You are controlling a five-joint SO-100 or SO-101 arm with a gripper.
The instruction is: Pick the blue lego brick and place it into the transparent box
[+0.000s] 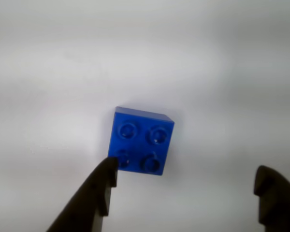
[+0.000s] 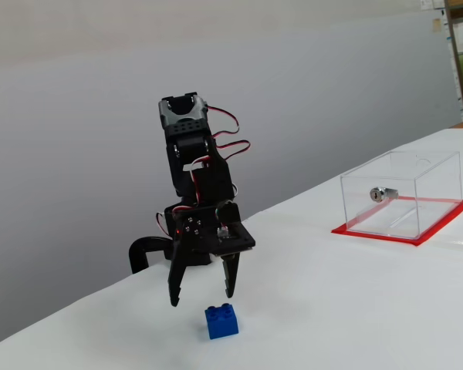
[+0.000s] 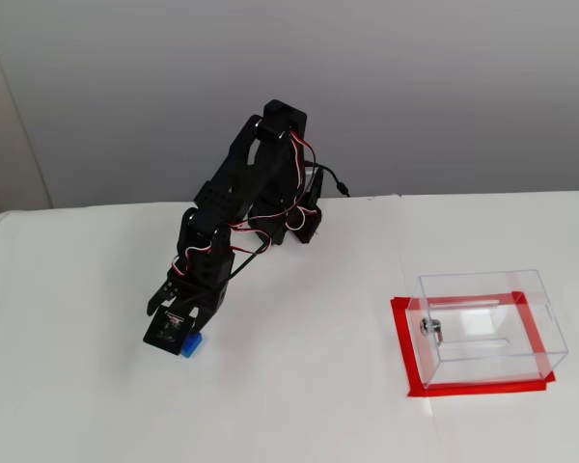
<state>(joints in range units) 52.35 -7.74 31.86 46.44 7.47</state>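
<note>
- Claw (image 1: 186, 176): spread wide, empty, hovering above the tabletop (image 1: 222, 87).
- Blue lego brick (image 1: 141, 140): just ahead of the claw's left finger in the wrist view, off-centre; likely light, rigid, smooth; grip opposite flat side walls.
- Transparent box (image 2: 401, 196): well apart, rightward.

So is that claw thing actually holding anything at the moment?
No, nothing. The gripper is open above the blue lego brick, which sits on the table; the jaws have not closed on it.

arm (image 2: 194, 193): blk plastic | grey servo top | red/wht cables | 2 blk pointed fingers (image 2: 174, 289)
</note>
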